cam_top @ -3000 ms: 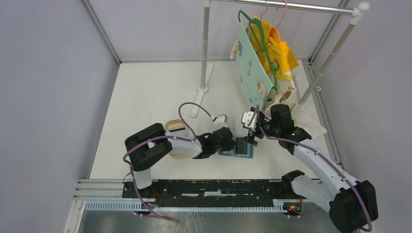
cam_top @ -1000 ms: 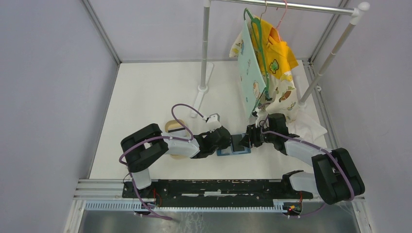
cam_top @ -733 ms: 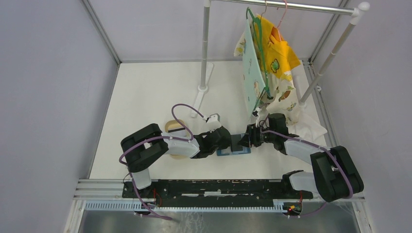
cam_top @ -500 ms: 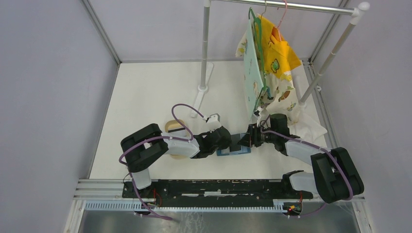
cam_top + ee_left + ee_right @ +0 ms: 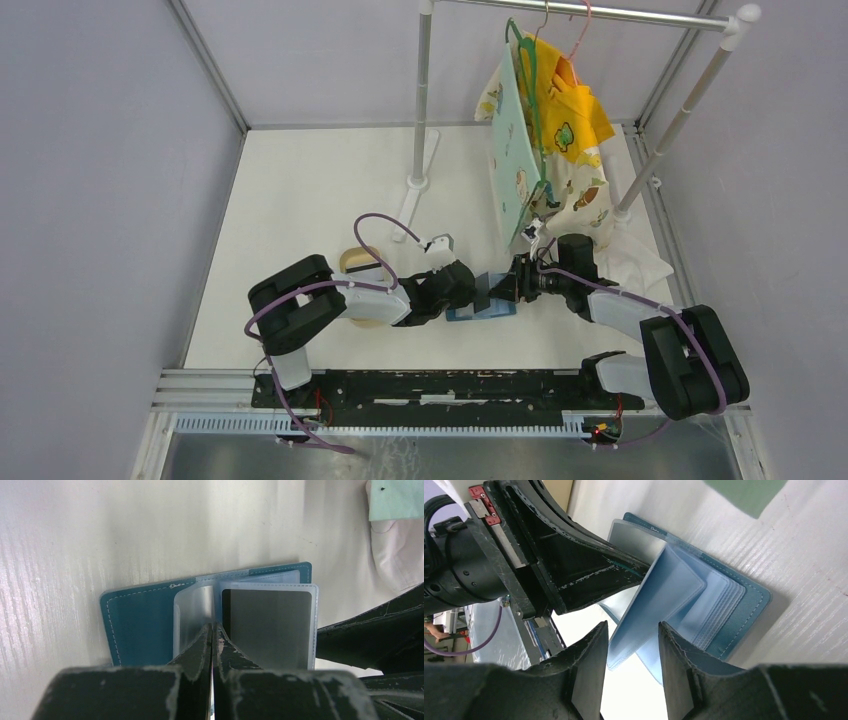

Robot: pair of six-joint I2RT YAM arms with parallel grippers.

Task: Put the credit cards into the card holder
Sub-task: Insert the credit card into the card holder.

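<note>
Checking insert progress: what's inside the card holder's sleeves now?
One grey card with a dark stripe sits in the top sleeve of the open card holder. The sleeve beside it looks empty. Leaves underneath are covered; contents unseen.

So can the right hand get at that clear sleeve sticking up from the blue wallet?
Probably yes. The right hand has a finger on either side of the clear sleeve, with nothing else between. The left hand, shut, seems to rest its tips against the holder beside the sleeve.
</note>
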